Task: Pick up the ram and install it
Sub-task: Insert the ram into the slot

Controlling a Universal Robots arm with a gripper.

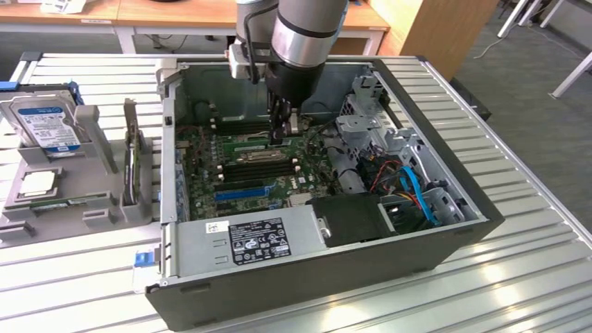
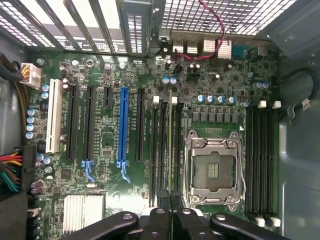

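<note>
My gripper (image 1: 285, 129) reaches down into the open computer case (image 1: 444, 239), low over the motherboard (image 1: 277, 184). In the wrist view my gripper (image 2: 171, 220) is shut on the ram (image 2: 171, 150), which shows edge-on as a thin greenish strip running away from the fingers. The ram hangs over the bank of black memory slots (image 2: 161, 150) beside the empty processor socket (image 2: 215, 170), in line with the slots. Whether its lower edge touches a slot I cannot tell. In the exterior view the ram is a small green sliver (image 1: 293, 125) beneath the arm.
More black memory slots (image 2: 262, 160) lie across the socket. A grey holder (image 1: 65, 201) at the exterior view's left carries a blue-labelled hard drive (image 1: 46, 128), an upright expansion card (image 1: 132, 163) and a green stick (image 1: 60, 204). The power supply (image 1: 249, 239) and drive cage (image 1: 370, 132) crowd the case.
</note>
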